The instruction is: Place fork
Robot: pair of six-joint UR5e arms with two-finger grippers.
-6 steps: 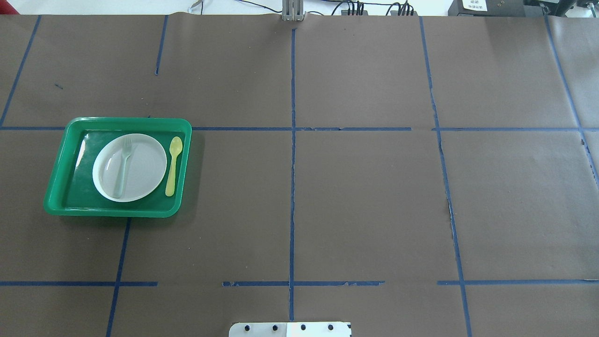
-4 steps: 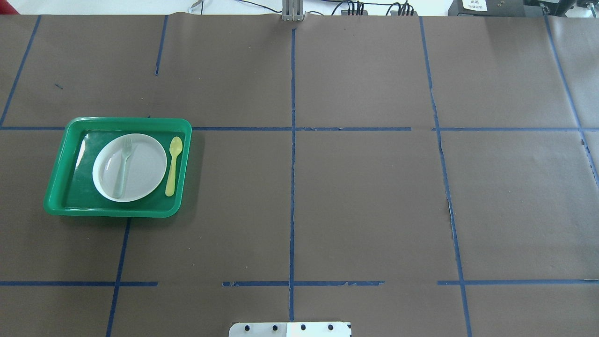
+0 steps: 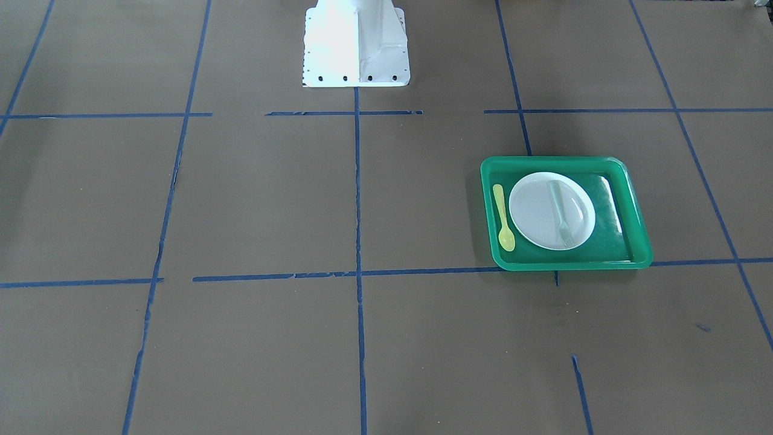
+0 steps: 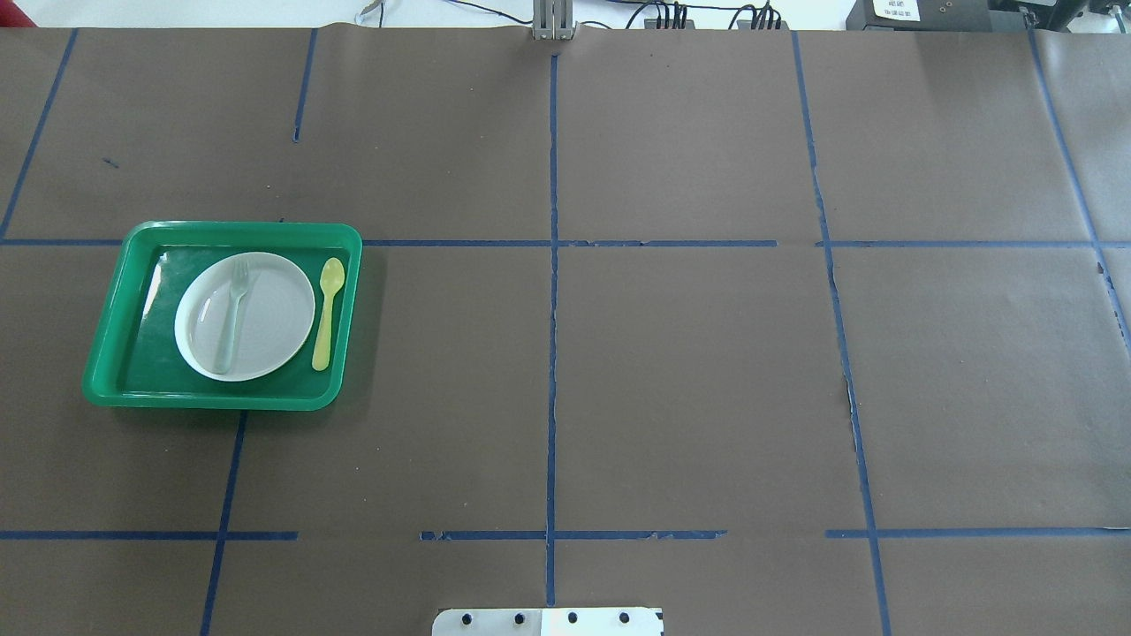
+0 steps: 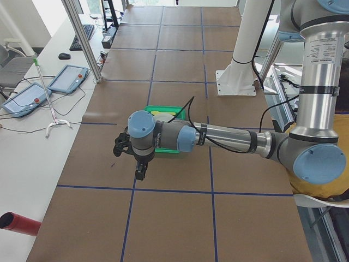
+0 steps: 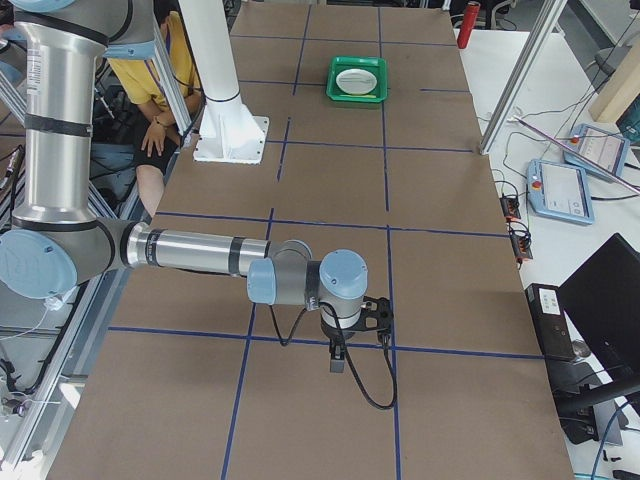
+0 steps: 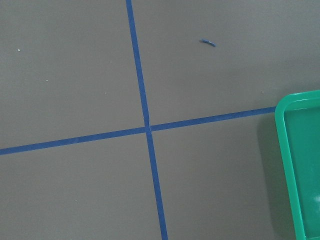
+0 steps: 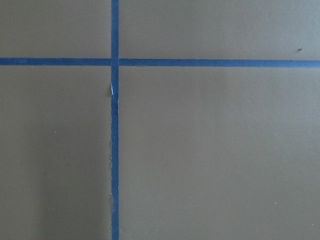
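Observation:
The pale translucent fork lies lengthwise on the white plate, tines toward the far side; it also shows in the front-facing view. The plate sits in a green tray on the table's left part. My left gripper shows only in the exterior left view, hanging over the table, nearer that camera than the tray; I cannot tell if it is open or shut. My right gripper shows only in the exterior right view, far from the tray; its state cannot be told either.
A yellow plastic spoon lies in the tray to the right of the plate. The tray's corner shows in the left wrist view. The table is covered in brown paper with blue tape lines. The robot's white base stands at the near edge.

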